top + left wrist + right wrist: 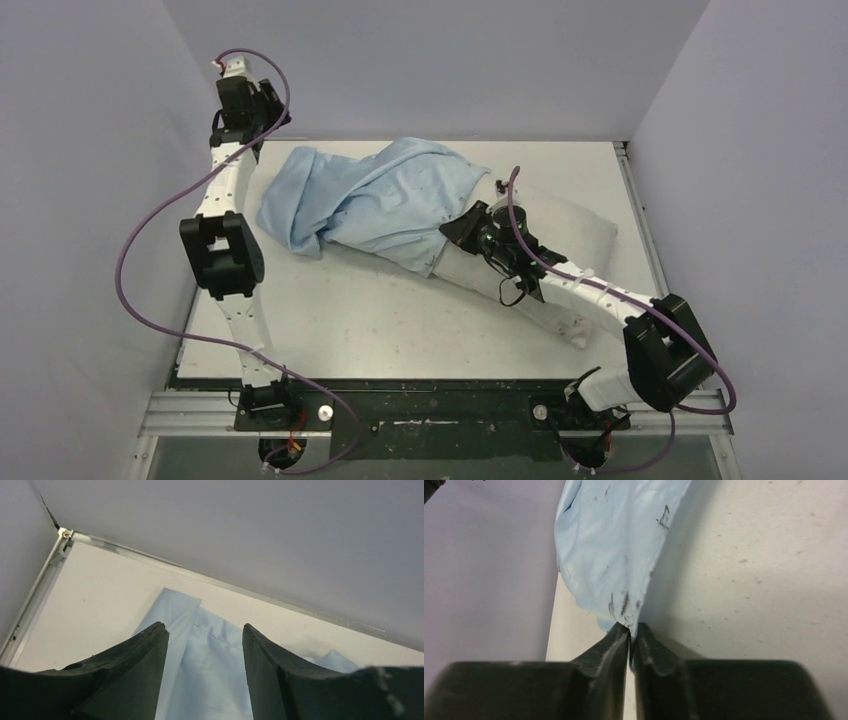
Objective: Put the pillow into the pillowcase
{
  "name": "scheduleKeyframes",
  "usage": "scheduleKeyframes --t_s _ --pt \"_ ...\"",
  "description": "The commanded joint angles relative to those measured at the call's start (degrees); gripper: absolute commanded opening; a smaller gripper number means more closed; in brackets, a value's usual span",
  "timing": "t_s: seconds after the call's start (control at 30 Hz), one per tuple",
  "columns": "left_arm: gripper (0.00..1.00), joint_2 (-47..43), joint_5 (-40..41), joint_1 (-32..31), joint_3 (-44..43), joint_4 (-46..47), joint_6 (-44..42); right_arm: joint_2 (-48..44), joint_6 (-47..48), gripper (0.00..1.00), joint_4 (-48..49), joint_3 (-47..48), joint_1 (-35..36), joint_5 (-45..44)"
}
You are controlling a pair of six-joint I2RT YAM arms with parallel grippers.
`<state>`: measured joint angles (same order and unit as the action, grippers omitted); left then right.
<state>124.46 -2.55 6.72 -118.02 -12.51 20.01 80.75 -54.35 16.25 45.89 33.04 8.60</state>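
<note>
The light-blue pillowcase [370, 195] lies wrinkled across the middle of the table, pulled over the left part of the off-white pillow [575, 228], whose right end and front edge stick out. My right gripper [460, 229] sits at the case's open edge on the pillow. In the right wrist view it [632, 627] is shut on a pinch of the stained blue pillowcase [614, 545]. My left gripper [268, 108] hangs high at the back left. Its jaws [205, 632] are open and empty, above the pillowcase's [210, 680] left end.
The white table [400, 330] is boxed in by lilac walls [430, 60] at the back and both sides. A metal rail [640, 220] runs along its right edge, another along the back [125, 552]. Purple cables [130, 260] loop off both arms.
</note>
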Motion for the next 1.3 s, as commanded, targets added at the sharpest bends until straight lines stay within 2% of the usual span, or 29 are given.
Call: scheduleKeyframes --t_s 0.0,0.1,0.2,0.37,0.47,0.63,0.8,0.97,1.1,1.13,1.23,1.27 --pt "0.55 -13.0 -1.9 -4.8 1.9 -7.5 -1.1 -5.3 3.9 0.26 -5.4 3.9 -0.1 0.5" --pt "0.55 -22.4 -1.5 -10.9 13.6 -7.0 -0.8 -7.0 9.6 0.47 -16.9 8.9 -0.8 -1.2" --pt "0.55 -33.1 -2.0 -16.3 30.0 -1.7 2.1 -9.8 16.6 0.67 -24.9 11.6 -3.3 1.8" --pt "0.53 -47.2 -2.1 -27.5 47.6 4.0 5.1 -12.7 28.3 0.87 -40.3 17.2 -4.8 1.3" --pt "0.52 -53.6 -0.8 -34.6 56.2 8.7 8.6 -13.1 37.7 0.93 -46.4 19.4 -4.5 -1.6" --pt "0.56 -58.2 4.8 -43.4 70.6 23.1 12.9 -13.7 51.8 0.96 -45.5 16.7 -2.5 -3.5" --pt "0.62 -54.8 7.7 -46.6 78.2 32.3 13.7 -11.0 64.1 1.0 -46.2 15.7 2.3 -12.1" --pt "0.67 -46.9 10.4 -49.7 81.1 42.1 11.0 -5.7 71.3 1.0 -45.0 14.7 2.6 -9.1" --pt "0.67 -40.0 12.0 -51.8 81.6 50.7 11.1 -2.1 71.7 0.95 -41.7 13.6 2.1 -3.9" --pt "0.63 -38.8 12.6 -52.0 81.2 51.7 11.4 -1.6 71.3 0.89 -40.6 13.3 1.8 -2.8" --pt "0.26 -37.9 12.4 -52.1 78.3 49.4 10.7 -0.9 67.1 0.32 -35.4 12.3 0.6 -1.7" --pt "0.15 -38.9 12.6 -52.1 77.2 46.5 10.1 -1.0 65.3 0.18 -33.6 12.1 0.3 0.0"
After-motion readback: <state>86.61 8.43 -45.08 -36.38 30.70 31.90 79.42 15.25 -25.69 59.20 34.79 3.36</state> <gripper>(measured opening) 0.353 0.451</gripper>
